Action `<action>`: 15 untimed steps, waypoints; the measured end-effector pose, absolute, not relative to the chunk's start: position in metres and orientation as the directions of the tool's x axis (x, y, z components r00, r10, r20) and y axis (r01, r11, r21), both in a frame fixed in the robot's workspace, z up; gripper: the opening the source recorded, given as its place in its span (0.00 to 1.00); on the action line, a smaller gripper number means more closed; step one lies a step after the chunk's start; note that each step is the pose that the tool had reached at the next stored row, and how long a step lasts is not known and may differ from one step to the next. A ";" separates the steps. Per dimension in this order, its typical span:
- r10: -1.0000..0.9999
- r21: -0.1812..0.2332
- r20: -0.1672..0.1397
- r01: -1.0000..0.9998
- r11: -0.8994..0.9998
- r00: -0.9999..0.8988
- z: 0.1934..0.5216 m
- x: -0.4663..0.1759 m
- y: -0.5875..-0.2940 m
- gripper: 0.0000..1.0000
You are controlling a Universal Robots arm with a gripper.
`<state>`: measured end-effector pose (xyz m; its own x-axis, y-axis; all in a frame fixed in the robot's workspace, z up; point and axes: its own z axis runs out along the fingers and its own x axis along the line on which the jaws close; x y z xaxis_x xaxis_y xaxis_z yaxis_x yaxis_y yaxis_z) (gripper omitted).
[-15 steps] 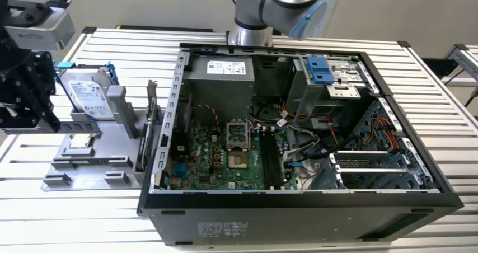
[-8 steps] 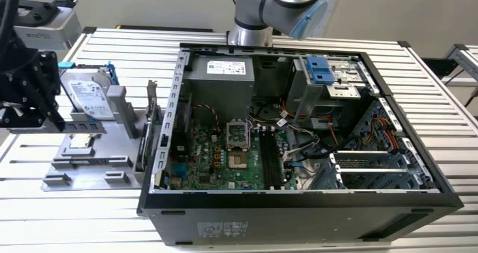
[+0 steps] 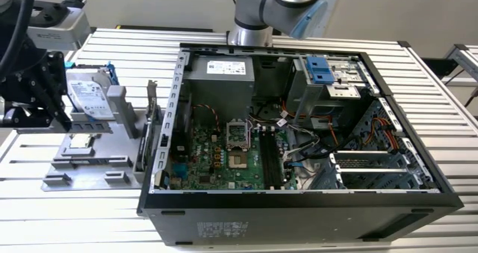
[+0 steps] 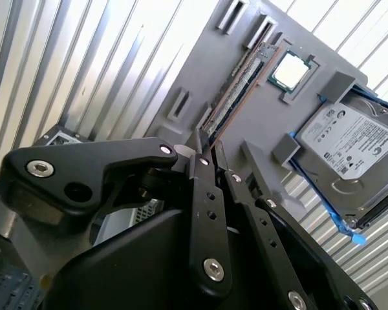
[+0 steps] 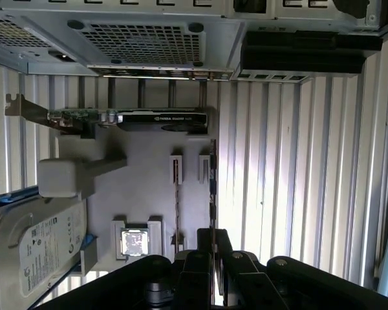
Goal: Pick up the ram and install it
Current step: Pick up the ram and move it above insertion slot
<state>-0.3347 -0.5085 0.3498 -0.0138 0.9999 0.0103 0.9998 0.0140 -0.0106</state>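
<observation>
The ram [image 4: 242, 81] is a long dark stick held on edge in the air above the grey tray [image 4: 200, 58]. In the first wrist view the ram [image 5: 213, 181] runs beside the tray's [image 5: 142, 200] edge. My gripper [image 4: 207, 147] has its two black fingers closed against both sides of the ram's near end, and the first wrist view shows the gripper [image 5: 213, 237] the same way. In the exterior view the gripper [image 3: 37, 116] hangs over the tray [image 3: 82, 172] at that view's left, beside the open computer case [image 3: 299, 124].
The tray holds a silver hard drive [image 4: 349, 145] in a blue frame, a square CPU chip [image 4: 290, 71] and a graphics card [image 5: 149, 119]. Inside the case, the green motherboard has long dark slots [image 3: 270, 158] among cables. The slatted metal table [image 3: 448, 124] surrounds everything.
</observation>
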 end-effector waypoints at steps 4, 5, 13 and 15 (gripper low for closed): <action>1.000 -0.011 0.010 1.000 0.014 -0.014 0.350 -0.335 -0.508 0.00; 1.000 -0.011 0.010 1.000 0.014 -0.014 0.351 -0.335 -0.508 0.00; 1.000 -0.011 0.010 1.000 0.013 -0.013 0.359 -0.335 -0.508 0.00; 1.000 -0.011 0.010 1.000 0.013 -0.013 0.361 -0.335 -0.508 0.00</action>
<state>-0.3345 -0.5085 0.3612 -0.0129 0.9999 0.0102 0.9999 0.0130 -0.0109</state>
